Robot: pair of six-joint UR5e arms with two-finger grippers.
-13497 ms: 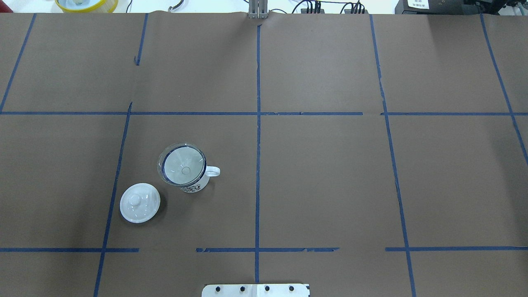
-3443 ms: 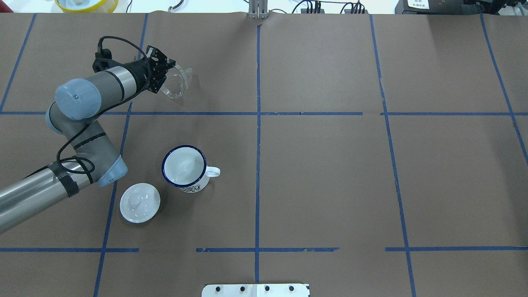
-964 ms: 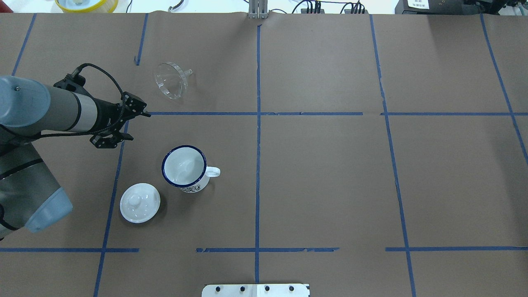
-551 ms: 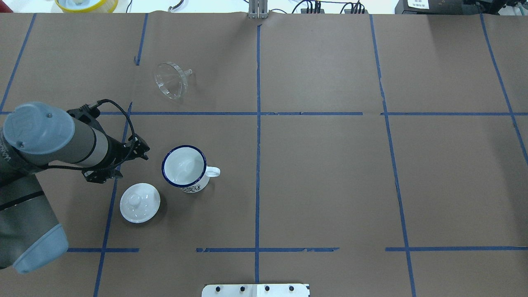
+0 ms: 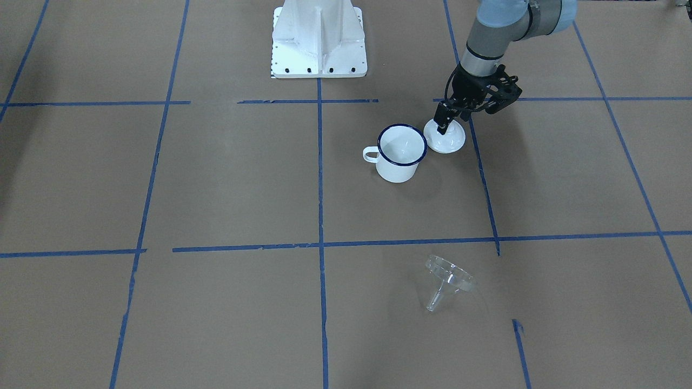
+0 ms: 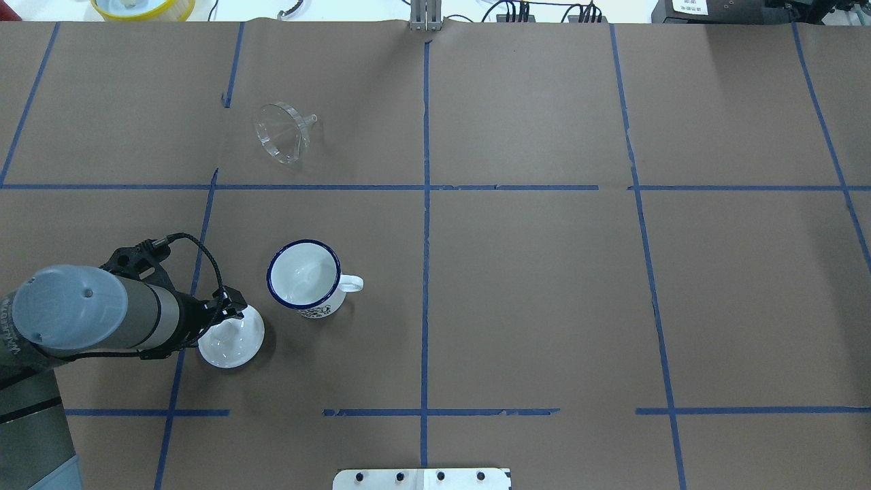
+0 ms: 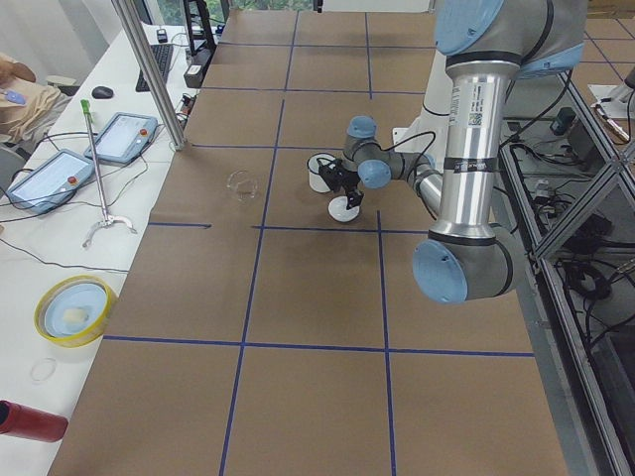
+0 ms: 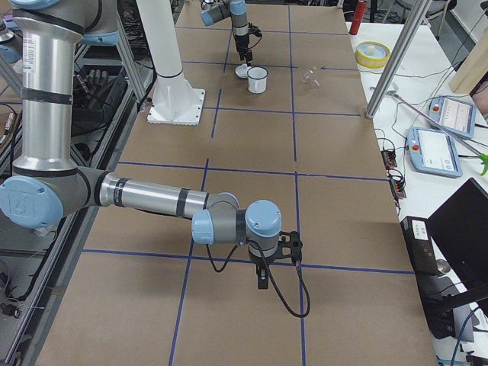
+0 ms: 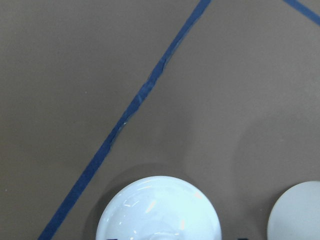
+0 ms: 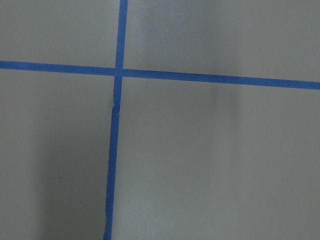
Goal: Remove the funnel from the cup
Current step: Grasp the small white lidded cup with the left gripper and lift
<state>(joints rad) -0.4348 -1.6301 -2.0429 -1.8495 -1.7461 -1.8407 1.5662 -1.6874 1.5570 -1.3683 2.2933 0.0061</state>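
Note:
The clear funnel (image 6: pixel 282 131) (image 5: pixel 448 281) lies on its side on the brown table, far from the robot, with nothing holding it. Nearer the robot, the white cup (image 6: pixel 304 275) (image 5: pixel 401 154) with a blue rim stands upright and empty. My left gripper (image 6: pixel 201 330) (image 5: pixel 471 108) hangs open just above the white domed lid (image 6: pixel 238 338) (image 5: pixel 447 139) beside the cup. In the left wrist view that lid (image 9: pixel 159 210) fills the bottom edge. My right gripper (image 8: pixel 263 278) points down at bare table far off to the robot's right. It is open.
Blue tape lines (image 6: pixel 426 204) divide the brown table cover. The robot's white base (image 5: pixel 319 40) sits at the near edge. A yellow bowl (image 6: pixel 143 7) and cables lie beyond the far edge. Control tablets (image 7: pixel 60 174) rest on the side bench.
Earlier the funnel sat in the cup; the left gripper carried it to the far side and let go. Over the last second the open gripper came down toward the lid.

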